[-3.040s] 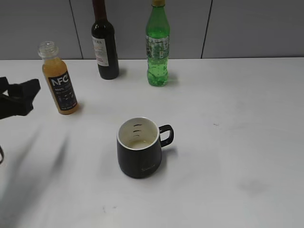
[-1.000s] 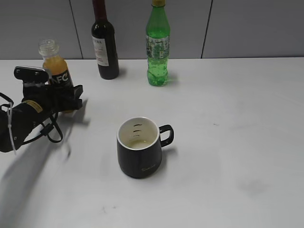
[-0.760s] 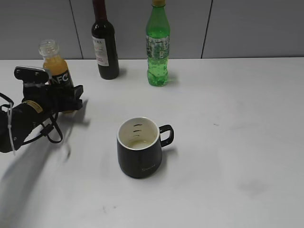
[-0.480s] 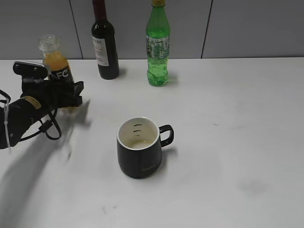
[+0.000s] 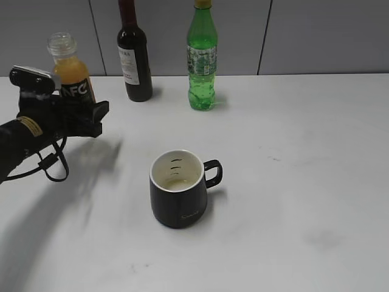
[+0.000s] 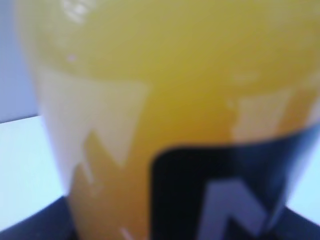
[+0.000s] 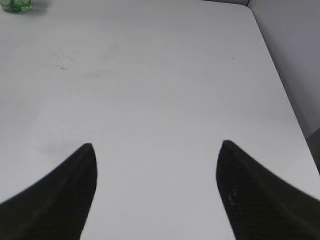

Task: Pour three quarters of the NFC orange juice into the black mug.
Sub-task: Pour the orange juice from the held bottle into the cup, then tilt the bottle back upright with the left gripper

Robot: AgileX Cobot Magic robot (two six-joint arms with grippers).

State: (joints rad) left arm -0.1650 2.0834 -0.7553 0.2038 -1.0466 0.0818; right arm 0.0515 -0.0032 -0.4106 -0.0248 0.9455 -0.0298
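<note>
Nearest in the exterior view stands the squat matte black mug (image 5: 179, 190), cream inside with a loop handle, well apart from the clear plastic NFC orange juice (image 5: 72, 79) at the far left, where the left gripper (image 5: 85, 115) clasps its black-labelled body. Only the left wrist view shows that bottle close, a blur of orange. The right wrist view shows the right gripper (image 7: 156, 192) spread over bare white table (image 7: 160, 90).

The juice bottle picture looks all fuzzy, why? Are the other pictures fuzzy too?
In the left wrist view the NFC orange juice fills the frame, too close to focus, so it blurs. The exterior view is sharp, with a soft grey arm shadow on the table. The right wrist view is clear; only the right tool looks slightly soft.
</note>
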